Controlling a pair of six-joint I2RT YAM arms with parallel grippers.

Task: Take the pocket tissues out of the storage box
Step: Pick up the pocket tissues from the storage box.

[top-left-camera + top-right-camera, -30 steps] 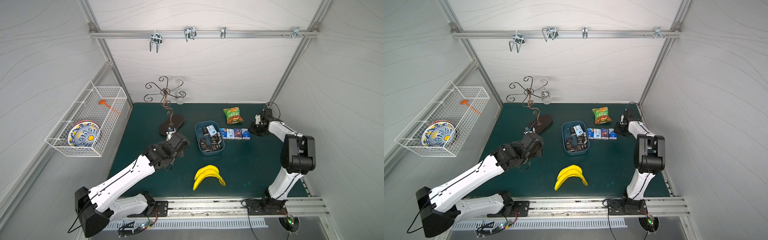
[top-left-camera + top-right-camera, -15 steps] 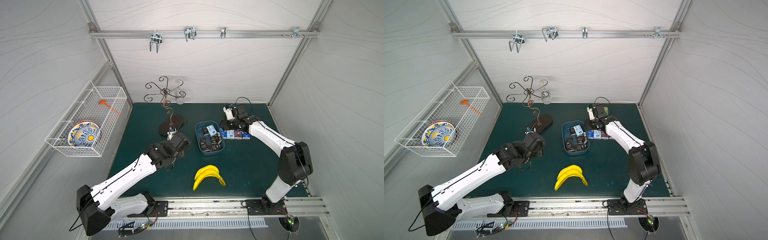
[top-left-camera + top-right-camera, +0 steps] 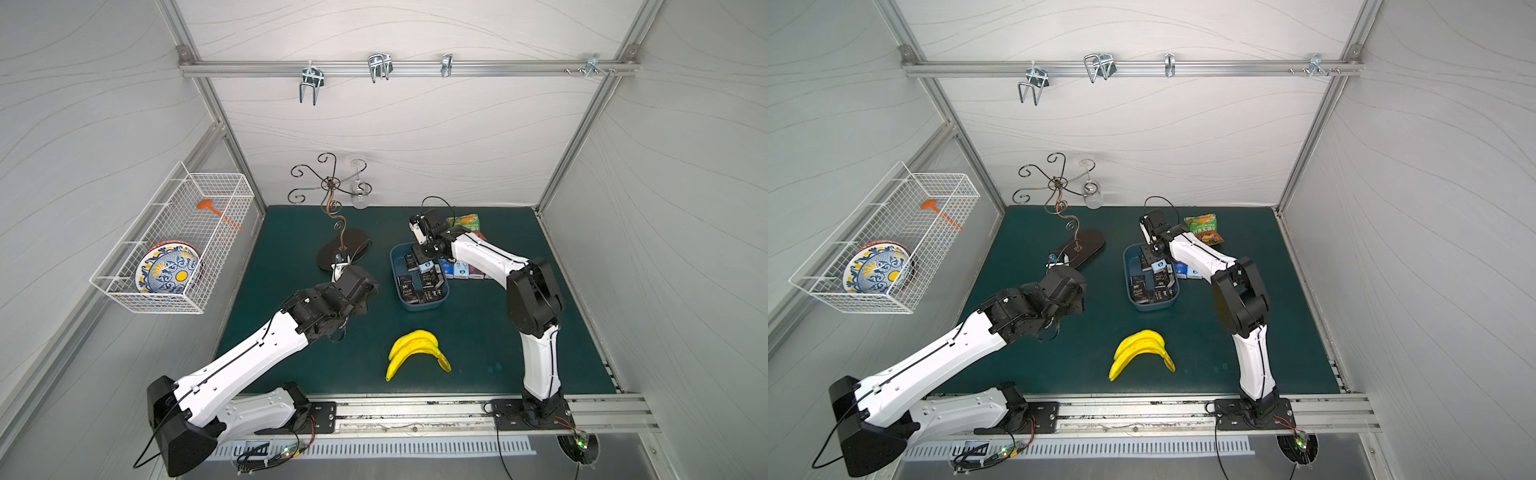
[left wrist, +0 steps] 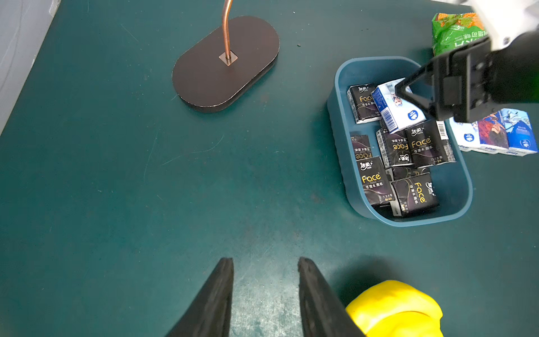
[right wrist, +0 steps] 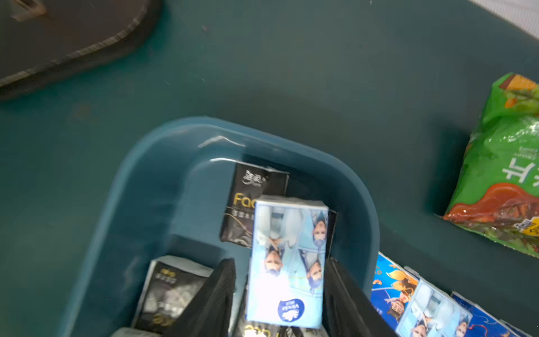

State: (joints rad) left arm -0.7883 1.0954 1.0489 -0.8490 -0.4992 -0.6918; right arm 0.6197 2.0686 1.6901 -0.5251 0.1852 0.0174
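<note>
**Left gripper parked; right gripper set over one of the pocket tissues in the storage box.**

Left jaws stand narrowly apart and empty, short of the box, probably to stay clear. The box holds about seven black packs and one blue-white pack, which lies on top and is likely chosen for that. Right jaws stand apart astride it, not clamped. Beyond that gripper's outer side, three picture packs show in a row, presumably unloaded.

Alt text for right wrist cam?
The right gripper, jaws open, straddles a light-blue tissue pack lying on black packs inside the storage box. Outside the box lie more blue packs and a green snack bag.
</note>
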